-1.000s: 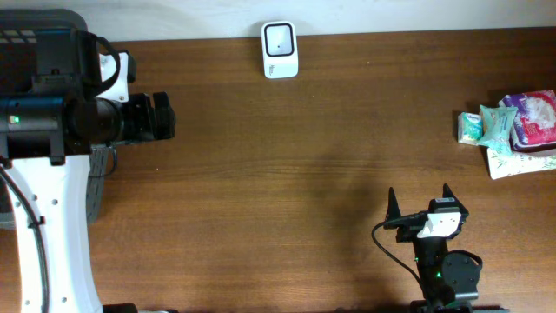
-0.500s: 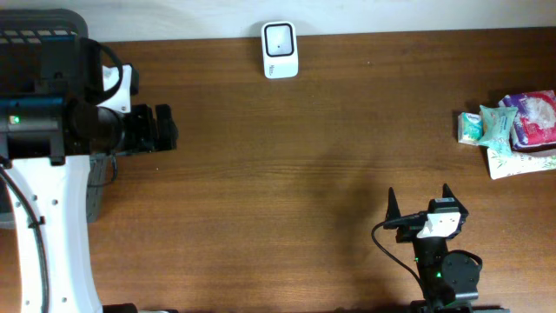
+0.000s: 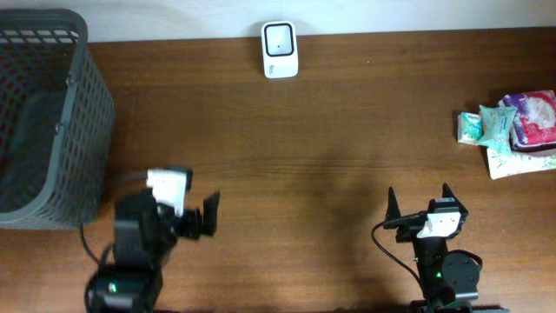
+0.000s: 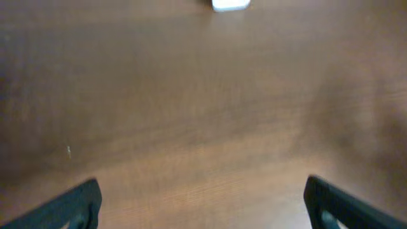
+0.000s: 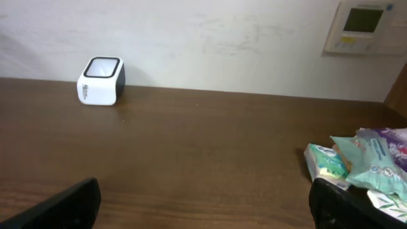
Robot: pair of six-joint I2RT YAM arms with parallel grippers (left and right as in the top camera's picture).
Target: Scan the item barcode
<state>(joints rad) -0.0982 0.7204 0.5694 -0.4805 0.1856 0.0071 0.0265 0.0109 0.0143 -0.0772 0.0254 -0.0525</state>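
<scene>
The white barcode scanner (image 3: 280,49) stands at the table's far edge, also seen as a blurred scanner (image 4: 230,5) and as a cube-shaped scanner (image 5: 100,81) with a dark window on top. A pile of soft packets (image 3: 512,130), teal, purple and white, lies at the far right; the right wrist view shows the packets (image 5: 362,168) lower right. My left gripper (image 3: 205,217) is open well up at the near left over bare wood, its fingertips (image 4: 70,207) wide apart. My right gripper (image 3: 420,202) is open at the near right, nothing between its fingertips (image 5: 346,203).
A dark grey mesh basket (image 3: 78,113) stands at the far left corner. A wall panel with a small display (image 5: 362,25) hangs behind the table. Brown wood stretches between the two grippers and the scanner.
My left arm has swung from above the basket at the far left down to the near-left of the table, uncovering the basket. The right arm has not moved.
</scene>
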